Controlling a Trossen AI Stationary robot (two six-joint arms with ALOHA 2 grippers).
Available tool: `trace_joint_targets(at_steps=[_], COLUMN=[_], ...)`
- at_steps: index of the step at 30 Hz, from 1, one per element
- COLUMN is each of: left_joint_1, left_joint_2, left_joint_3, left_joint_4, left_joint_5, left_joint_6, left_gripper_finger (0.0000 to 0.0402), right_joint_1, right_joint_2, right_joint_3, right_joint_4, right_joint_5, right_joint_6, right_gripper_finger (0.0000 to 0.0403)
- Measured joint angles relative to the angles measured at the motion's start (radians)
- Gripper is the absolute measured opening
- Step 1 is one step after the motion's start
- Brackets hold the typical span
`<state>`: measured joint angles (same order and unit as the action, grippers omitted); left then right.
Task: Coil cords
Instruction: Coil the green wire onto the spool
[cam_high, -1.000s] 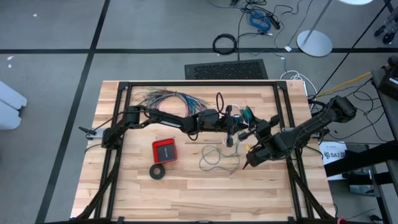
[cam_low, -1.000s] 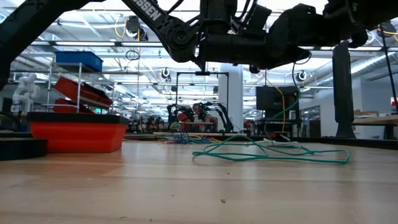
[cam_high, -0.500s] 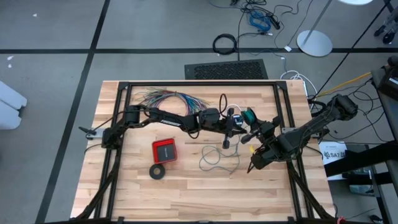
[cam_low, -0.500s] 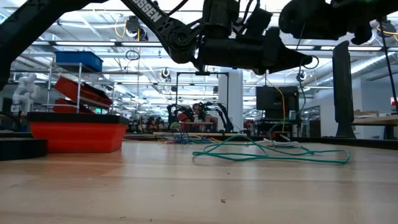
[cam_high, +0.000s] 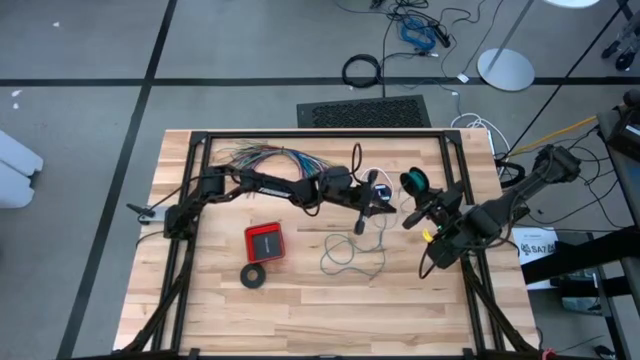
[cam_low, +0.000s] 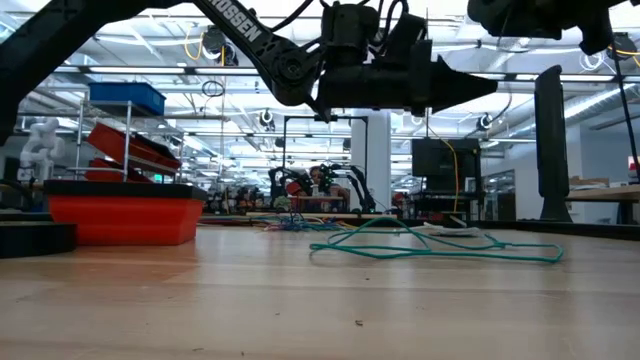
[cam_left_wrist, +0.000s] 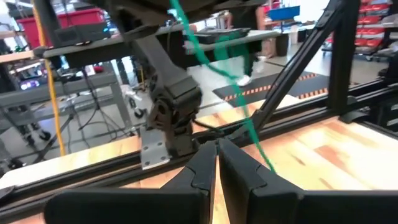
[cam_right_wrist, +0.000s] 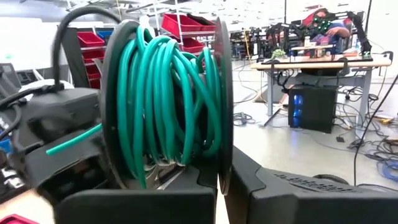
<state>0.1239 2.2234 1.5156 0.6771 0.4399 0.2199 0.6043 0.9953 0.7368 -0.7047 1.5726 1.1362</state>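
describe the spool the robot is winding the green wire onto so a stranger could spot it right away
Start from the wooden table and look to its far right part, where the right gripper is raised. It is shut on a small black spool wound with teal-green wire. Unlike the loose green tangle on the tabletop or the flat black tape ring, it is a neat coil between dark rims.

Overhead down; low level; wrists close; shared table (cam_high: 300, 290)
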Motion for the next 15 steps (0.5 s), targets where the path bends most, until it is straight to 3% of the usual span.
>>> trace_joint_targets(at_steps=[8,15], left_joint_1=[-0.001,0.024], left_joint_2=[0.0,0.013], left_joint_3=[0.0,0.0], left_joint_4=[0.022,0.04], left_joint_5=[0.038,0.196], left_joint_6=[-0.025,-0.133], left_gripper_finger=[0.0028,0.0028], right_joint_1=[0.0,0.006], right_joint_2=[-0.016,-0.034], right_joint_3=[0.0,0.0], right_joint_4=[0.048,0.047], right_joint_5=[-0.001,-0.003], right_joint_6=[-0.081,-0.109], right_gripper_finger=[0.0,0.0])
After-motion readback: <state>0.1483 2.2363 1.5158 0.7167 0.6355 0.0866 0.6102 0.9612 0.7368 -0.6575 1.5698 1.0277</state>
